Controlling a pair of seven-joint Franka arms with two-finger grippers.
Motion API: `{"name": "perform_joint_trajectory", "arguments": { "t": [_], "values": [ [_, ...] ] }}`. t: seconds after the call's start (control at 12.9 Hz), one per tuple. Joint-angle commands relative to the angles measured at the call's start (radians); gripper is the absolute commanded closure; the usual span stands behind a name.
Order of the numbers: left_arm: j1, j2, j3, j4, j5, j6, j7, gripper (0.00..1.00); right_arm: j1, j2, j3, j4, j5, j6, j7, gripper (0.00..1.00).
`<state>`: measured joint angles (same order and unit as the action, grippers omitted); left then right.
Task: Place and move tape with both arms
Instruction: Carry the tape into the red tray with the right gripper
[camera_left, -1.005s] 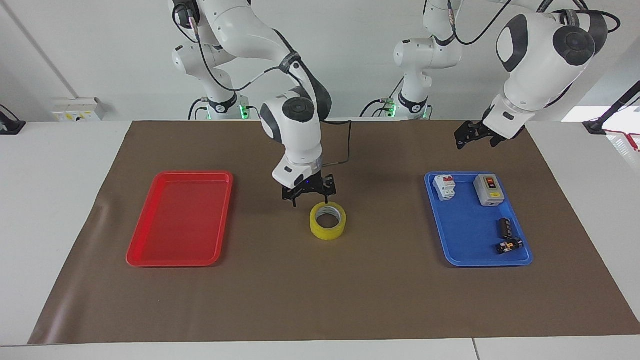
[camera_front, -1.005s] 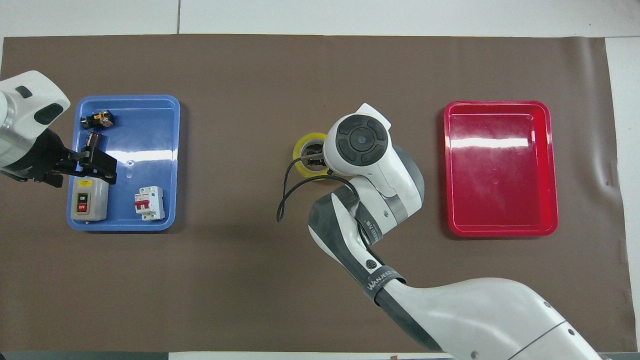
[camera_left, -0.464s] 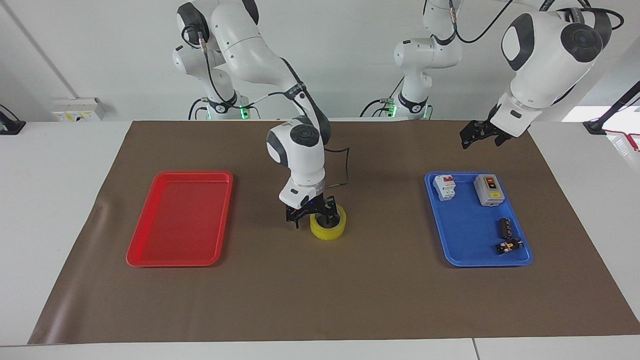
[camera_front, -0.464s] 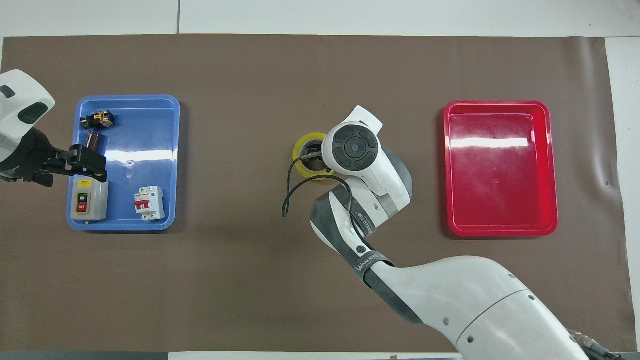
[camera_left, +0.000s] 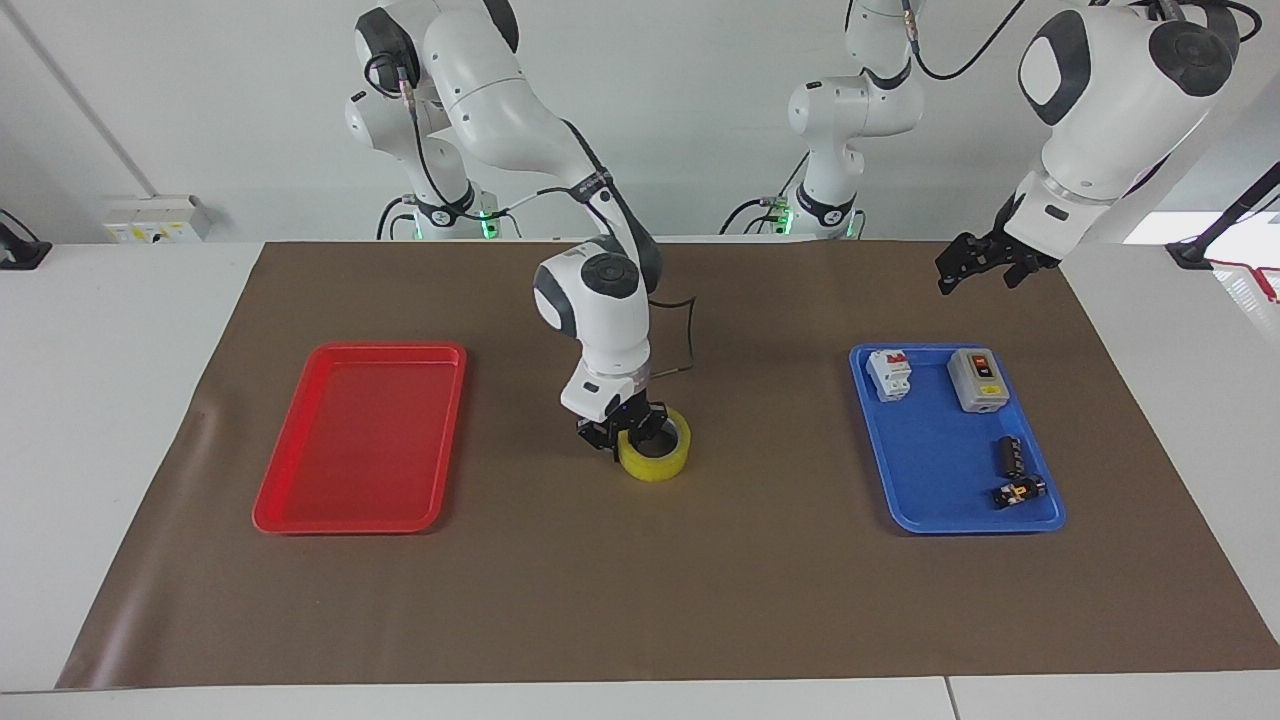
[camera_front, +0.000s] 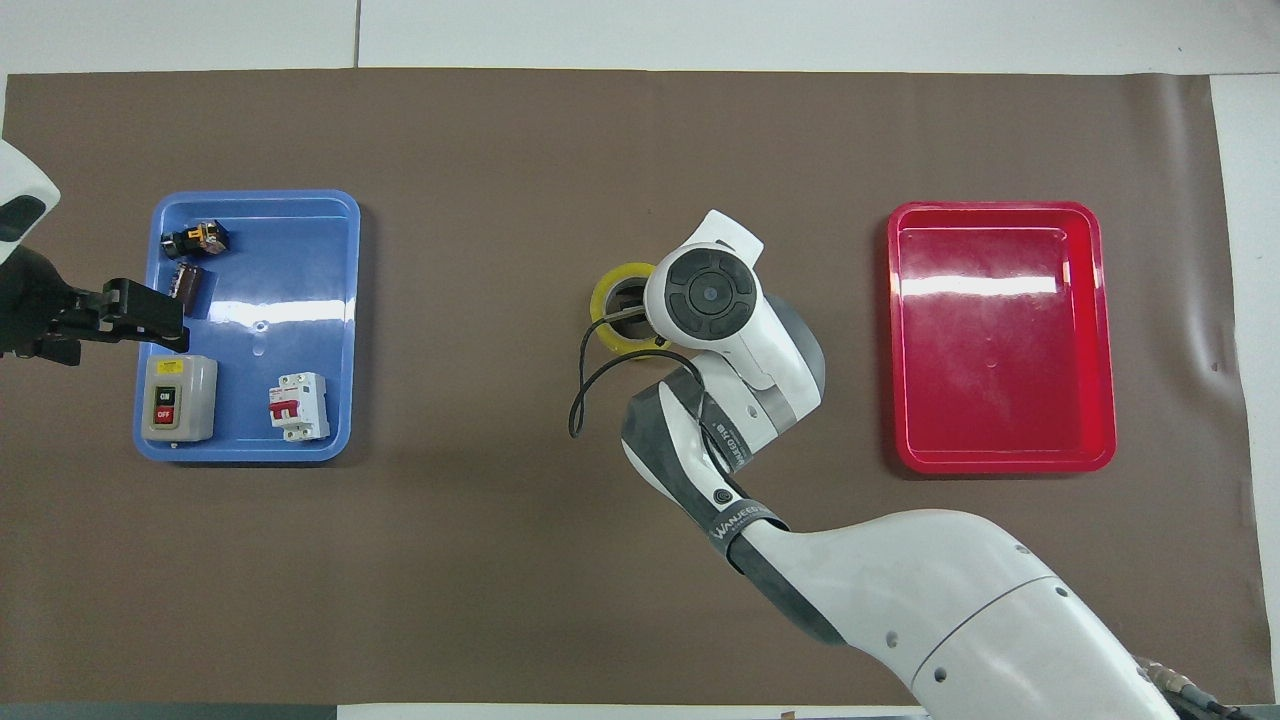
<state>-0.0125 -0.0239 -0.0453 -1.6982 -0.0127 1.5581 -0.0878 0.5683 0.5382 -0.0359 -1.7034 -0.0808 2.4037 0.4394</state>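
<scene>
Right now the right gripper (camera_left: 628, 436) is clenching on the wall of the tape (camera_left: 655, 455), which is sitting flat at the middle of the brown mat (camera_left: 640, 590), between the red tray (camera_left: 290, 500) and the blue tray (camera_left: 925, 500). Grasping looks done; lifting and placing remain. Meanwhile the left gripper (camera_left: 985, 262) is waiting, released, over the blue tray's edge.

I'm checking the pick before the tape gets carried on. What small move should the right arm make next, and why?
Probably a short lift straight up. The right gripper is down at the tape roll, shut on its wall at the side nearer the red tray, with the roll resting on the brown mat. The left gripper waits open above the mat by the blue tray.
</scene>
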Motion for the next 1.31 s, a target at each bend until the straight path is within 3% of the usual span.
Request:
{"name": "perform_joint_trajectory", "arguments": {
  "t": [0.0,0.15,0.23,0.46,0.62,0.93,1.24],
  "values": [
    [0.016,-0.019,-0.021,-0.028,-0.026,0.031,0.019,0.0,-0.054,0.025,0.007,0.172,-0.014,-0.2,-0.011,1.0],
    [0.008,-0.022,-0.021,-0.024,-0.024,0.033,0.014,0.0,-0.117,-0.007,0.007,0.273,-0.011,-0.402,-0.022,1.0],
    [0.012,-0.03,-0.021,-0.026,-0.024,0.031,0.013,0.0,-0.166,-0.053,0.007,0.265,-0.004,-0.464,-0.075,1.0],
    [0.014,-0.033,-0.021,-0.021,-0.024,0.036,0.01,0.0,-0.33,-0.194,0.007,0.095,0.004,-0.485,-0.368,1.0],
    [0.006,-0.033,-0.021,-0.015,-0.024,0.034,0.011,0.0,-0.434,-0.219,0.007,0.036,0.006,-0.471,-0.557,1.0],
    [0.008,-0.033,-0.021,-0.017,-0.024,0.031,0.016,0.0,-0.603,-0.268,0.008,-0.158,0.025,-0.257,-0.879,1.0],
    [0.008,-0.033,-0.021,-0.017,-0.024,0.031,0.016,0.0,-0.676,-0.323,0.007,-0.378,0.097,-0.051,-0.995,1.0]
  ]
}}
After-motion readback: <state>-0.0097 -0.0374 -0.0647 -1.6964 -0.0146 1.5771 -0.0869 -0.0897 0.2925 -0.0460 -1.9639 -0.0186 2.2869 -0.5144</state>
